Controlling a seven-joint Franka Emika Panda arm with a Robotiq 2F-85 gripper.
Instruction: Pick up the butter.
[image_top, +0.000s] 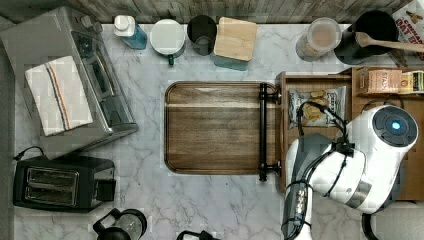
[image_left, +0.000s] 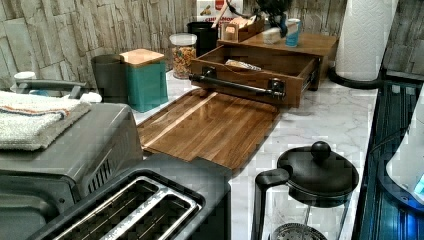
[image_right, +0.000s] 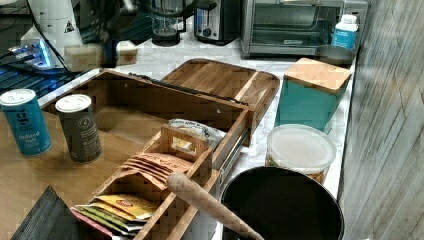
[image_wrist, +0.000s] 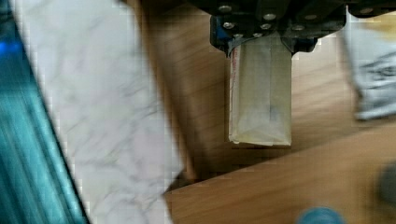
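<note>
gripper (image_wrist: 259, 44) clamped shut on butter stick (image_wrist: 260, 95), butter hanging above open wooden drawer (image_wrist: 201, 84) near its counter-side wall, snack bag (image_wrist: 371, 79) at far end. lift step underway; already clear of drawer rim.

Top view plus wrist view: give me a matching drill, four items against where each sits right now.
Items:
1. butter
2. snack bag
3. striped towel
4. wooden spoon

Places:
A. on top of the toaster oven
B. lying in the open drawer
C. clamped in the gripper
D. resting across the black pot

Pairs: 1-C, 2-B, 3-A, 4-D
</note>
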